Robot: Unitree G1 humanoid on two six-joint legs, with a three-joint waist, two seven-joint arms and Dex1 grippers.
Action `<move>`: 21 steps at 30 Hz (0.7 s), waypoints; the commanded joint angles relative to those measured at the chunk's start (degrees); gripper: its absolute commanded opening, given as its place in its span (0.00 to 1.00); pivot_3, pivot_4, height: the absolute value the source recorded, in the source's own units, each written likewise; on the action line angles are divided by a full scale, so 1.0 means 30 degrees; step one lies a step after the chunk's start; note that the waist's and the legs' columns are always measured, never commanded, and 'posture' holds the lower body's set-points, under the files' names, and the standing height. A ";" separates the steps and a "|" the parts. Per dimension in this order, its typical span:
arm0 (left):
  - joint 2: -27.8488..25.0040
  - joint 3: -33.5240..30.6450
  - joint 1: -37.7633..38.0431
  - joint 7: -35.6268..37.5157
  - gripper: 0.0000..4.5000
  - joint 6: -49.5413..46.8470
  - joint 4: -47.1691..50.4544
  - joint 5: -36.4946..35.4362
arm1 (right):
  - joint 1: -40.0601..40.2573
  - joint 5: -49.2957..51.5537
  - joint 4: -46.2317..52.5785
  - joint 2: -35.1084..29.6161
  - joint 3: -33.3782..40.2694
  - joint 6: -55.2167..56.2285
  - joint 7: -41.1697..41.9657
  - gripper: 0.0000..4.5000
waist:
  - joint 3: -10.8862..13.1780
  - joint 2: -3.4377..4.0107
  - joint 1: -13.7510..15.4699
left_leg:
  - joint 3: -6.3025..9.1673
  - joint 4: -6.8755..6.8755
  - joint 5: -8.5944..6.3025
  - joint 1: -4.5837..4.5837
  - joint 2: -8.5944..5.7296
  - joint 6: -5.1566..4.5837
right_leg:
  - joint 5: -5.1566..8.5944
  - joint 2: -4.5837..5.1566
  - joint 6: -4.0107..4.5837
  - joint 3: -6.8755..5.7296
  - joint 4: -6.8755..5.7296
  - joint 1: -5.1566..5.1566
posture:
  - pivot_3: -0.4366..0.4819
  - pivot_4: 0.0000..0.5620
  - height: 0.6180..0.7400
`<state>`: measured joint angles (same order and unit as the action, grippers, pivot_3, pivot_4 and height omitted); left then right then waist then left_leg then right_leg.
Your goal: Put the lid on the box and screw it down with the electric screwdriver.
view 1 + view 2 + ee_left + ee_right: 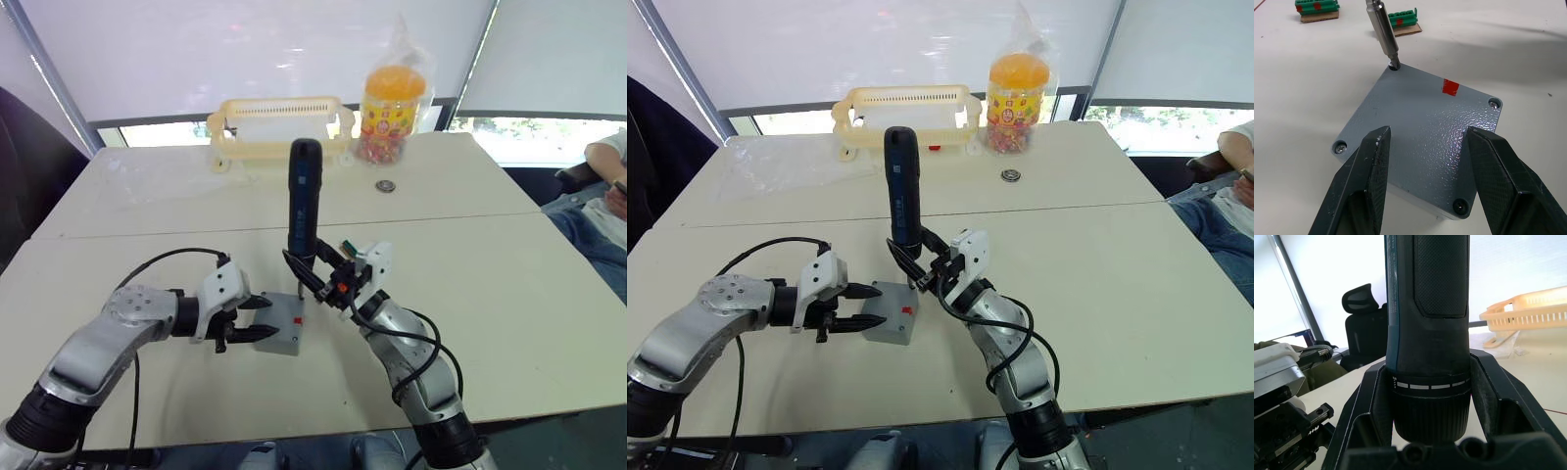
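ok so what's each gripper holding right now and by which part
The right gripper holds the electric screwdriver upright by its lower barrel, bit in a corner hole of the lid. The left gripper is open over the lid, holding nothing.

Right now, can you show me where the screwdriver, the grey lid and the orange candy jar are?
electric screwdriver (305,196), left eye view, black handle.
lid (1420,132), left wrist view, flat top.
candy jar (393,108), left eye view, its front.
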<state>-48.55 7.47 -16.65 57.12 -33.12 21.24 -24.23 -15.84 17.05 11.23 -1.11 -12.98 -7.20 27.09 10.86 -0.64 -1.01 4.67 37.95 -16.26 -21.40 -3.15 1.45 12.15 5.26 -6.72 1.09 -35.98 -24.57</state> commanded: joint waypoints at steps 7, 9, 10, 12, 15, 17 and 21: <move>-0.0195 0.0502 0.0222 0.0207 0.55 -0.0446 -0.0044 0.0420 | -0.0689 0.0633 0.1412 0.0329 0.0355 0.0221 -0.0364 0.40 | 0.0000 0.0000 0.0001 | 0.0002 0.0000 0.0000 0.0001 0.0002 0.0000 | 0.0000 0.0000 0.0000 0.0000 0.0000 0.0000 | 0.48 0.27 1.00; -0.0197 0.0533 0.0198 0.0236 0.55 -0.0505 0.0068 0.0382 | -0.0667 0.0544 0.1314 0.0268 0.0302 0.0318 -0.0350 0.40 | 0.0000 0.0000 -0.0005 | 0.0001 0.0000 0.0000 0.0000 0.0001 0.0000 | 0.0000 0.0000 0.0000 0.0001 0.0001 0.0000 | 0.48 0.27 1.00; -0.0196 0.0526 0.0202 0.0235 0.55 -0.0505 0.0077 0.0390 | -0.0668 0.0552 0.1296 0.0295 0.0326 0.0313 -0.0401 0.40 | 0.0000 0.0001 -0.0005 | 0.0001 0.0000 0.0000 0.0001 0.0001 -0.0001 | 0.0000 0.0000 0.0000 0.0000 0.0000 0.0000 | 0.48 0.27 1.00; -0.0180 0.0491 0.0197 0.0216 0.55 -0.0532 0.0073 0.0374 | -0.0668 0.0576 0.1291 0.0311 0.0346 0.0308 -0.0420 0.40 | 0.0000 0.0000 -0.0005 | 0.0002 0.0000 0.0000 0.0001 0.0002 0.0000 | 0.0000 0.0000 0.0000 0.0000 0.0001 0.0000 | 0.48 0.27 1.00; -0.0172 0.0461 0.0197 0.0203 0.55 -0.0572 0.0078 0.0344 | -0.0673 0.0539 0.1261 0.0263 0.0321 0.0345 -0.0400 0.40 | 0.0000 0.0001 -0.0006 | 0.0002 0.0000 0.0000 0.0000 0.0002 0.0000 | 0.0000 0.0000 0.0001 0.0000 0.0000 0.0000 | 0.48 0.27 1.00; -0.0176 0.0460 0.0200 0.0207 0.55 -0.0572 0.0070 0.0348 | -0.0660 0.0501 0.1169 0.0228 0.0305 0.0393 -0.0373 0.40 | 0.0000 0.0000 -0.0006 | 0.0002 0.0000 0.0000 0.0001 0.0002 0.0000 | 0.0000 0.0000 0.0000 0.0000 0.0001 0.0000 | 0.48 0.27 1.00; -0.0150 0.0460 0.0224 0.0145 0.55 -0.0632 0.0138 0.0335 | -0.0568 0.0480 0.1040 0.0164 0.0364 0.0480 -0.0338 0.40 | 0.0000 0.0001 -0.0006 | 0.0002 0.0000 0.0000 0.0000 0.0003 -0.0001 | 0.0000 0.0000 0.0000 0.0000 0.0001 0.0000 | 0.48 0.27 1.00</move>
<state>-48.56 7.58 -16.69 57.29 -33.37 21.58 -24.20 -16.27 18.17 11.25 -1.09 -12.54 -7.74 25.79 10.86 -0.64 -1.03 4.68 37.95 -16.26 -21.40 -3.14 1.44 12.15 5.26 -6.71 1.09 -35.97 -24.57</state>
